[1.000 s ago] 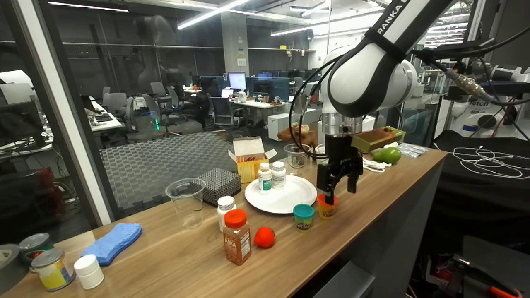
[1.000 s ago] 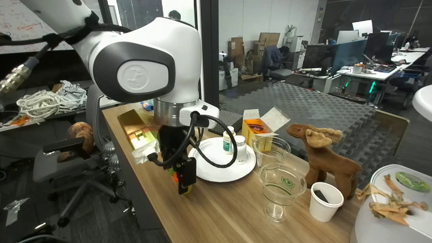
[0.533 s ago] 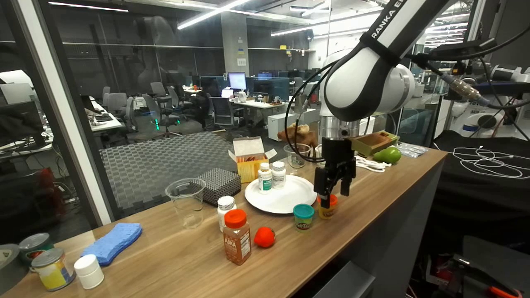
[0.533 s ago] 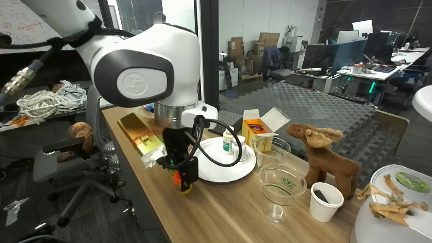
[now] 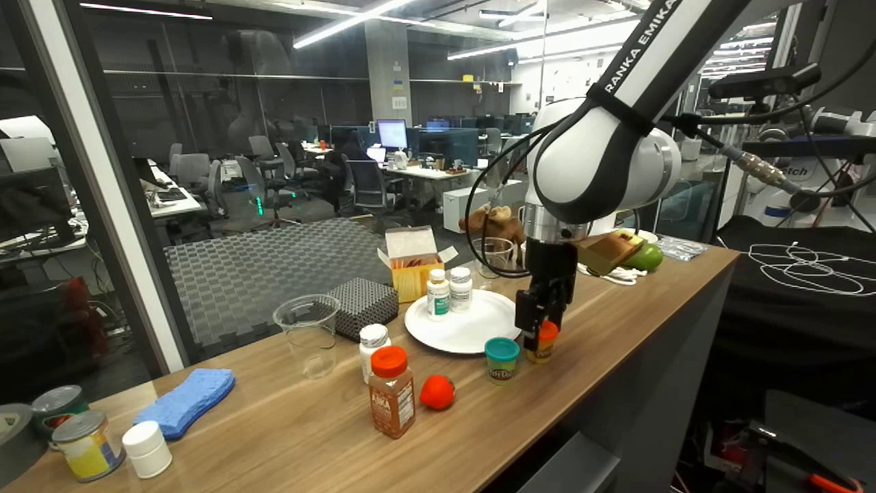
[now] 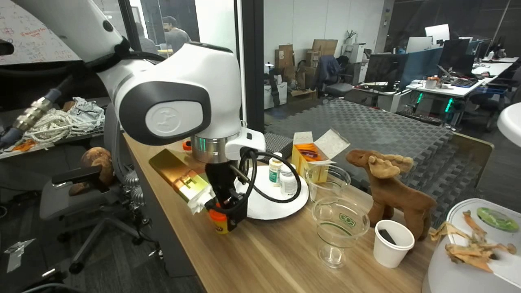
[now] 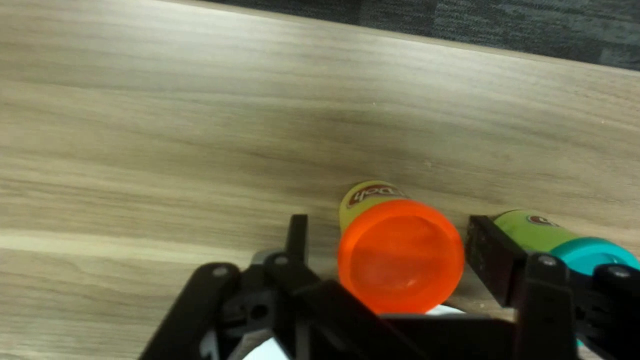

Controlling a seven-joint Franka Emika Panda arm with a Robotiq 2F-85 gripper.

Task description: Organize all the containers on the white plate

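Jaws: released, spread either side of the orange-lidded pot [image 7: 400, 255], not clamped. Wrist view: lid sits in the gap, visible space between it and one jaw. Other jaw is right next to the lid, can't tell if touching. In both exterior views the jaws cover part of the pot; it stands upright on the desk [image 5: 274, 445].

Teal-lidded pot [image 5: 501, 361]: also upright on the desk, just outside the closer jaw, so that jaw is between the two pots.

White plate [image 5: 479, 335]: flat on the desk, just beside the jaws. They overlap a bit of its edge in both exterior views. Two bottles stand on it, on the half away from the jaws: green-labelled bottle [image 5: 438, 298] and white-capped bottle [image 5: 460, 294], side by side.

Past the teal pot, farther from the jaws, all on the desk: red round item [image 5: 438, 392], then spice bottle [image 5: 392, 404] with orange-red cap, with a lone white bottle [image 5: 371, 342] partly hidden behind it. White jar [image 5: 147, 448] is well apart from the jaws, near the blue sponge [image 5: 185, 402].

Across the plate from the jaws: yellow box [image 5: 412, 281], flaps up, with the mesh block [image 5: 361, 305] next to it.

Off another side of the jaws, in an exterior view: two clear cups [image 6: 341, 232], then the paper cup [image 6: 392, 250] and plush moose [image 6: 395, 187], farther out.
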